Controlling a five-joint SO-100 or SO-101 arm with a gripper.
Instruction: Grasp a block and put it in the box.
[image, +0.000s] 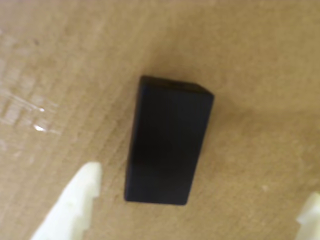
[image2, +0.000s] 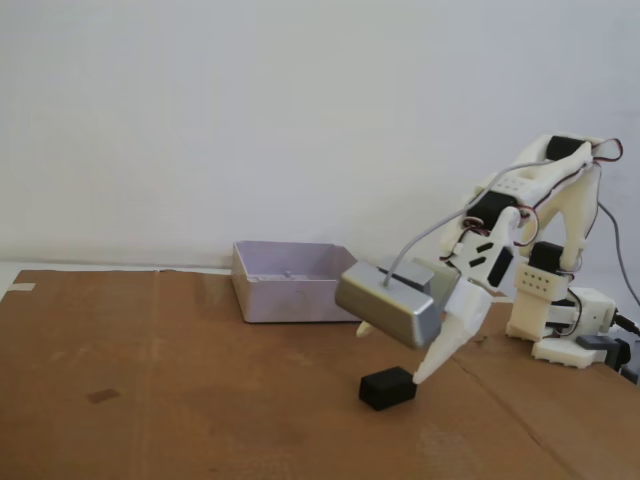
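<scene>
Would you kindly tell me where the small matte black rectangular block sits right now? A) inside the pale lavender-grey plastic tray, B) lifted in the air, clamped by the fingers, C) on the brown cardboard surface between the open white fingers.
C: the small matte black rectangular block lies on the brown cardboard surface, white fingers apart on either side, not touching it.
</scene>
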